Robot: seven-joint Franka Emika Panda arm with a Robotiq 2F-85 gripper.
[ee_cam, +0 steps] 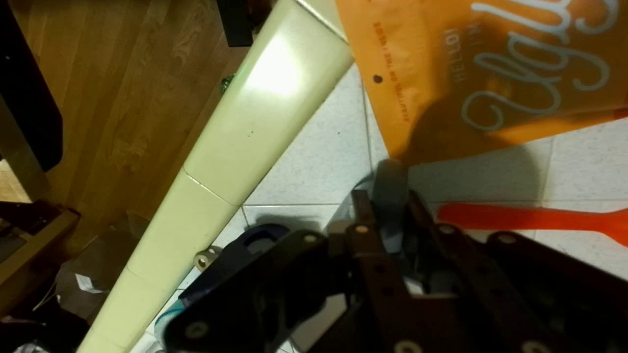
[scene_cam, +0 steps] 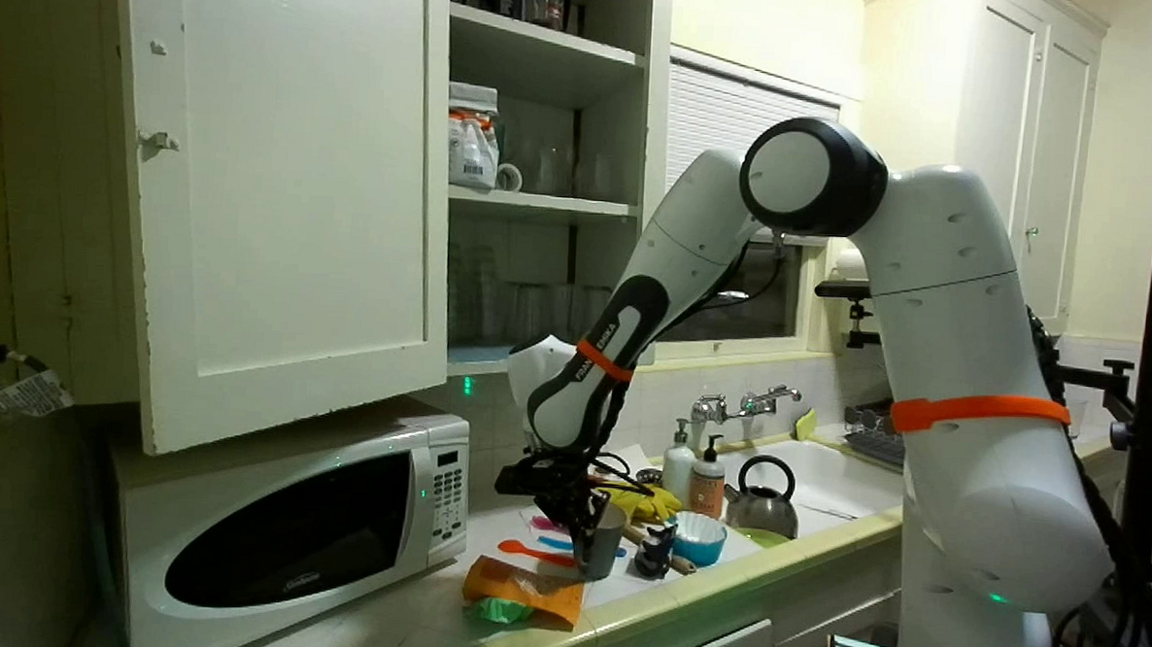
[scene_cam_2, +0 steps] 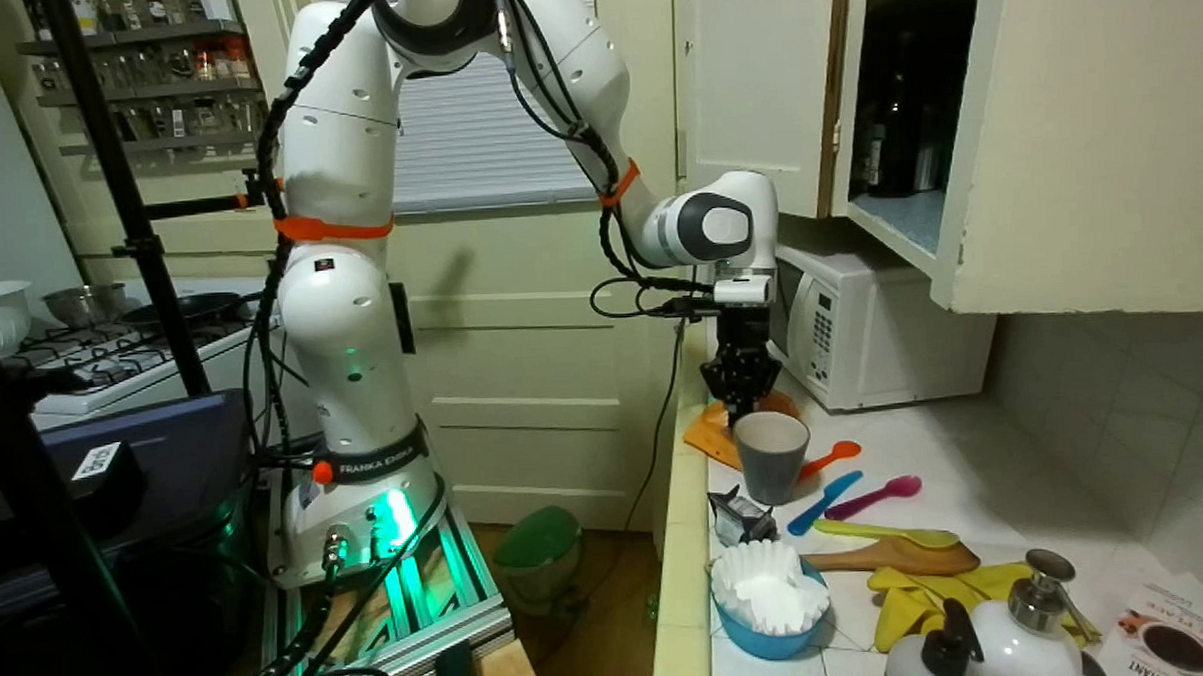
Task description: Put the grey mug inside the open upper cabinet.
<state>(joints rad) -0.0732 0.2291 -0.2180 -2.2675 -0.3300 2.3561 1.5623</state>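
While clamping grey mug (scene_cam_2: pixel 771 462) in gripper (ee_cam: pixel 390 206), apparently by handle (ee_cam: pixel 391 181), passes grasp stage only. Held low, beside but apart from white microwave (scene_cam: pixel 334 517); cannot confirm lift. Outstanding: raise above microwave, place inside open upper cabinet (scene_cam: pixel 614 131).

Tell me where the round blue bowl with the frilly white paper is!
In an exterior view, the round blue bowl sits low, right of centre, beside the pale-yellow tiled counter edge and near the long brown wooden utensil.
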